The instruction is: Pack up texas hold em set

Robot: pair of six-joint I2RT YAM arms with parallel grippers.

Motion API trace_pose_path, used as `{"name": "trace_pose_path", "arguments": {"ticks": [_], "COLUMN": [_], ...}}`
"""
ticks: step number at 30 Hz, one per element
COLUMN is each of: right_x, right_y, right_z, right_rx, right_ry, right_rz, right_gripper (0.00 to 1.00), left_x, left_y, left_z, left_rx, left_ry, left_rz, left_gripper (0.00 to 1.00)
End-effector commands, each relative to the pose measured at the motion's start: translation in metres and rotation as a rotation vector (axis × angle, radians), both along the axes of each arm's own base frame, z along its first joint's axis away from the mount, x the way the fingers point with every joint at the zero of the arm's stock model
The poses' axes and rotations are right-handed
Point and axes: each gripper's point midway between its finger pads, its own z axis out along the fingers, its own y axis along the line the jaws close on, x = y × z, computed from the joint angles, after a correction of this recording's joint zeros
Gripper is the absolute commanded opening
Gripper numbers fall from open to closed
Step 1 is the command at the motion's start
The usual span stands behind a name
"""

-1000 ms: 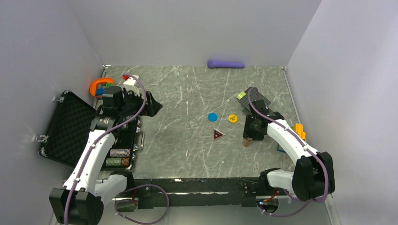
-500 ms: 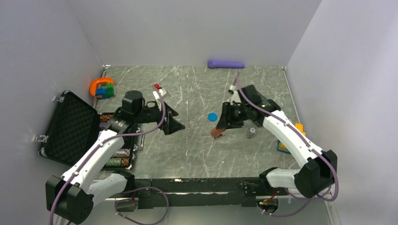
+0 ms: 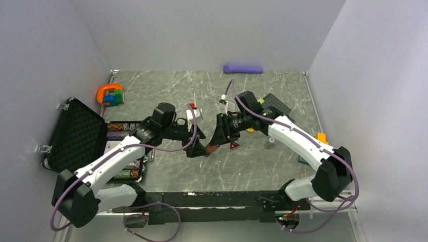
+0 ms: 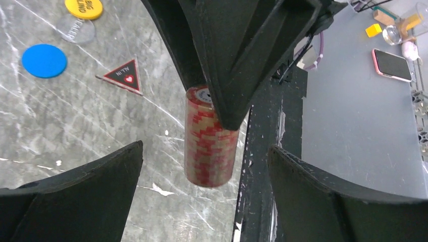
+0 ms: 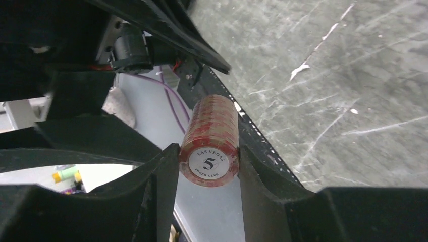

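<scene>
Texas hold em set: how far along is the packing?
Partway. Several chip stacks sit in the open case. In hand: the right fingers grip a red chip stack between the open left fingers. Left on the table: blue disc, yellow disc, triangle.

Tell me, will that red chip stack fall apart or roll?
Probably one stiff piece: the right gripper pinches only one end of the red chip stack, yet the rest hangs together. Being round, it would likely roll if laid sideways.
</scene>
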Motion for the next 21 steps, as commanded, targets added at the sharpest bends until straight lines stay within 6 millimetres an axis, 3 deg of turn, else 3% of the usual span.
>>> {"name": "trace_pose_path", "arguments": {"ticks": [1, 11, 16, 18, 21], "right_x": [-0.003, -0.007, -0.008, -0.007, -0.007], "right_y": [0.023, 0.029, 0.029, 0.029, 0.029], "right_z": [0.047, 0.056, 0.055, 0.055, 0.052], "right_rx": [0.161, 0.207, 0.208, 0.207, 0.197], "right_ry": [-0.053, -0.063, -0.061, -0.062, -0.062], "right_rz": [0.068, 0.09, 0.093, 0.092, 0.088], "right_gripper": [0.0, 0.0, 0.0, 0.0, 0.0], "left_x": [-0.001, -0.001, -0.001, -0.001, -0.004], "left_y": [-0.008, -0.015, -0.018, -0.019, -0.021], "left_z": [0.007, 0.004, 0.002, 0.002, 0.003], "left_rx": [0.003, 0.009, 0.012, 0.011, 0.005], "left_ry": [-0.052, -0.043, -0.025, -0.023, -0.018], "left_rz": [-0.043, -0.052, -0.058, -0.062, -0.073], "left_gripper": [0.95, 0.83, 0.71, 0.63, 0.39]}}
